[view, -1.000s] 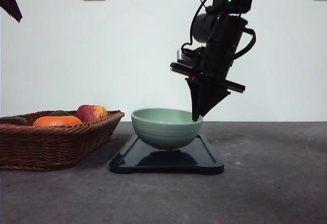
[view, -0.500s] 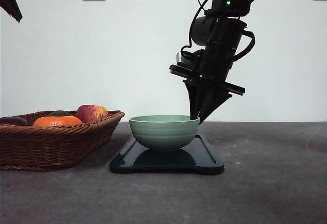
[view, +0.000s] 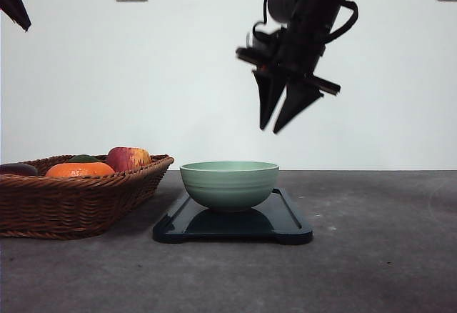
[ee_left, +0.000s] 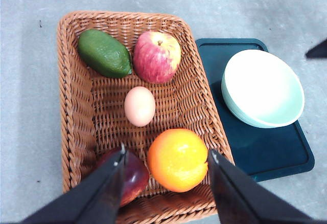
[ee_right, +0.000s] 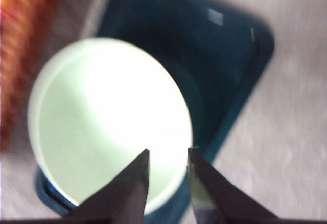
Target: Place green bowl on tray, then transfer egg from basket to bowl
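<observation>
Pale mint-green ceramic bowl point(view: 229, 184) with faint ridges sits upright on the flat dark navy rectangular tray point(view: 289, 229), near the tray's middle as I see it from the front camera, nothing inside it. My right gripper point(view: 274, 128) hangs in the air above the bowl's right rim, well clear of it, fingers pointing down and tilted slightly leftward; the two fingers stand a little apart and hold nothing. The arm above it slopes up to the right and out of the top of frame. On the right wrist camera I see the bowl's bright inside point(ee_right: 110, 119) below the fingertips, though the picture is blurred.

The wide brown woven wicker basket point(ee_left: 76, 111) lies just beside the tray's left end. On the left wrist camera I see the pale egg point(ee_left: 139, 106) lying near the basket's middle, with a green avocado point(ee_left: 104, 53), a red-yellow apple point(ee_left: 157, 57), an orange point(ee_left: 178, 159) and a dark red fruit point(ee_left: 132, 174) around it. My left gripper point(ee_left: 166, 157) hovers above the basket, fingers spread wide, empty.
</observation>
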You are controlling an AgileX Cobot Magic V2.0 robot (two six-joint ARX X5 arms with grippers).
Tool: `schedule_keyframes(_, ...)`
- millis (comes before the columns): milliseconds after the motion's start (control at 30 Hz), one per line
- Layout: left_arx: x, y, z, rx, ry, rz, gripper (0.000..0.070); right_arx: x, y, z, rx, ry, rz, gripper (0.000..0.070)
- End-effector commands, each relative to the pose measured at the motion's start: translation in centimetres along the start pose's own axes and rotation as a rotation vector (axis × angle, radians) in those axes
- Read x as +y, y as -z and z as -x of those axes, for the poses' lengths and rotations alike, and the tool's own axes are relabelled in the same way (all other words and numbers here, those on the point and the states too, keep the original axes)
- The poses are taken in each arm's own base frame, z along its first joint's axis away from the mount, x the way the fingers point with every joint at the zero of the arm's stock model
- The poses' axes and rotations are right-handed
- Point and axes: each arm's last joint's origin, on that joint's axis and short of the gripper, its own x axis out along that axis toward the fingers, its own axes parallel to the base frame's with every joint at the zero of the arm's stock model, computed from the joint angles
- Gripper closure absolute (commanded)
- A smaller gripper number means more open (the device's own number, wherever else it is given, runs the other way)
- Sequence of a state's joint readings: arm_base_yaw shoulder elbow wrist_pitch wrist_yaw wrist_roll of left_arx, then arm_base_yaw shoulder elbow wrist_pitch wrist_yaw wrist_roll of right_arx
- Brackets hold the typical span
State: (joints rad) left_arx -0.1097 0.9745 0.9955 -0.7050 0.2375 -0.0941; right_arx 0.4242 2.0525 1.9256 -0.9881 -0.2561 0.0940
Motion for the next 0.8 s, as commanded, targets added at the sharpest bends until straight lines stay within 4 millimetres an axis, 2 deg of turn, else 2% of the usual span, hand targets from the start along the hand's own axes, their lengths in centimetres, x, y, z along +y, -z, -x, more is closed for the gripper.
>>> schedule_keyframes(0, -0.2, -0.6, 0.3, -0.019, 0.007, -0.005, 0.0389, 0.5, 0.2, 0.1, -0.026, -0.006, 0.018, 0.0556)
schedule_keyframes(200, -0.2, -0.5, 0.3, -0.011, 0.006, -0.004, 0.0389, 0.9, 2.3, 1.1, -0.110, -0.020, 0.048, 0.0556)
schedule_keyframes(333, -0.2, -0.5, 0.3, -0.010, 0.006, -0.004, 0.0389, 0.9, 4.5, 2.1, -0.184, -0.030, 0.068, 0.0556)
schedule_keyframes(467, -0.2, -0.4, 0.3, -0.003, 0.005, -0.002, 0.0389, 0.8, 7.5, 3.1, -0.244, -0.037, 0.082, 0.0556)
schedule_keyframes(767, -0.1, -0.2, 0.3, 0.021, 0.003, 0.005, 0.0389, -0.1, 15.9, 4.5, -0.279, -0.023, 0.082, 0.0556)
